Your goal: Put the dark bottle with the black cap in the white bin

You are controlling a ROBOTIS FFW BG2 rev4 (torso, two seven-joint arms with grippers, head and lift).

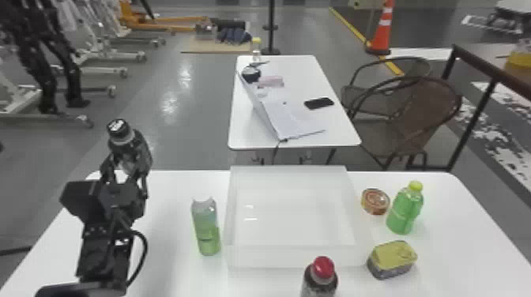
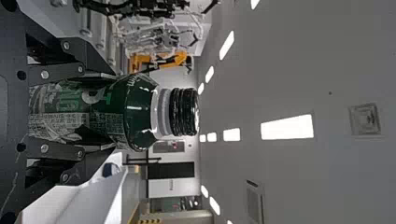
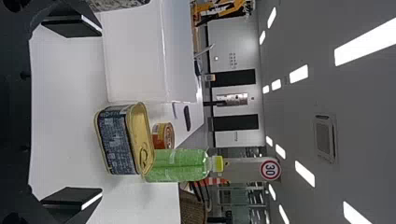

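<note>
The dark bottle [image 2: 137,112] sits upright between the left fingers [image 2: 95,161].

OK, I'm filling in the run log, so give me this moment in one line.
left gripper: closed on dark bottle, black cap up | bottle: raised, left of white bin, not inside | right gripper: open

Illumination is bright and overhead. Ceiling lights [image 2: 287,127], burnt out to plain white, lie beyond the fingertips of the left gripper [image 1: 125,168] — pale glare also marks the floor [image 1: 170,103] past it. Small highlights sit on the black cap [image 2: 184,112] just ahead of its fingertips; a soft, faint shadow falls on the table [image 1: 166,225] beside it. Beyond the right gripper [image 3: 100,112], more lights glare — bright streaks edge its fingers [image 3: 70,25].
</note>
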